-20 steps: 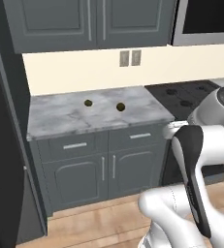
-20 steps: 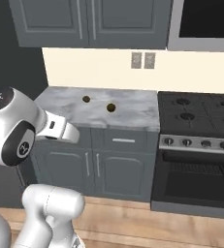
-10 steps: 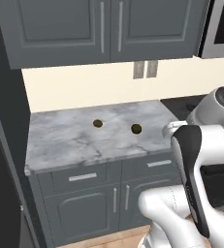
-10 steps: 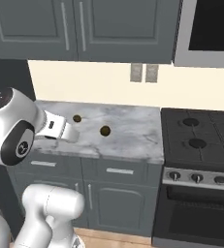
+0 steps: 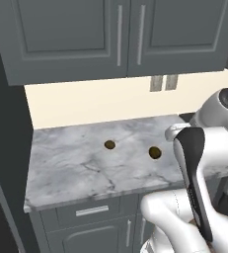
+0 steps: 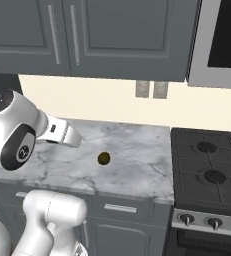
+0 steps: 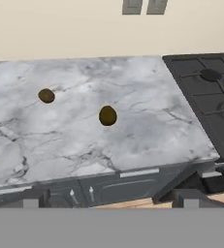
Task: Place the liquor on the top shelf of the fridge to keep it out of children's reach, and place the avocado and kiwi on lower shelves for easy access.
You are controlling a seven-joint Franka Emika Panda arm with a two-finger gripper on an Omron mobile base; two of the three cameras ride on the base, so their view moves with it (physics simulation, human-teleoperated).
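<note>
Two small fruits lie on the marble counter [image 5: 71, 168]. The brown kiwi [image 5: 109, 145] [image 7: 46, 95] is the left one. The olive-green avocado [image 5: 155, 152] [image 6: 103, 158] [image 7: 107, 116] lies a short way to its right. My gripper [image 7: 111, 199] hangs open and empty in front of the counter's front edge, well short of both fruits. The white hand [image 6: 62, 133] is in front of the counter's right part. At the counter's left end rises the dark grey fridge [image 5: 7, 163]; its top shelf and lower shelves are hidden. The liquor is out of view.
Dark grey wall cabinets [image 5: 120, 34] hang above the counter, with a wall socket [image 6: 151, 89] under them. A black stove [image 6: 209, 165] adjoins the counter on the right, a microwave [image 6: 222, 35] above it. Drawers and doors [image 5: 91, 211] sit below the counter.
The whole picture has grown and shifted: the base has driven closer to the counter. The fruits have not moved on it, and the gripper has stayed open.
</note>
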